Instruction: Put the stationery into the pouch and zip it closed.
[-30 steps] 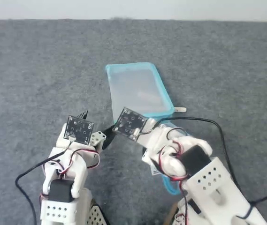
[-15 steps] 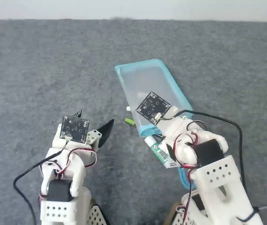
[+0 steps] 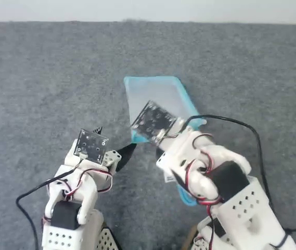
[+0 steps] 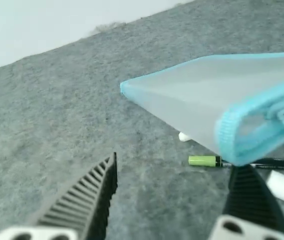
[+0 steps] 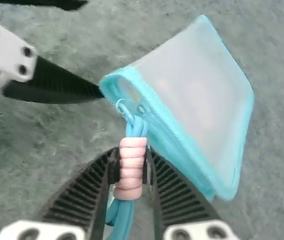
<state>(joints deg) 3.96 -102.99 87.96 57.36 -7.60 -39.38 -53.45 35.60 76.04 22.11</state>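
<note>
Two arms flank the blue pouch (image 3: pixel 155 99) from above, which I see swung back toward the left gripper (image 3: pixel 114 141) since half a second ago; by left wrist, that gripper gapes wide just short of the pouch corner, a green pen (image 4: pixel 205 160) showing under its edge; by right wrist, the right gripper (image 5: pixel 131 152) pinches the pink zipper pull (image 5: pixel 132 170).

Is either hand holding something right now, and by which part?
The right hand pinches the pink bead on the pouch zipper pull; the left hand is open, holding nothing.
</note>
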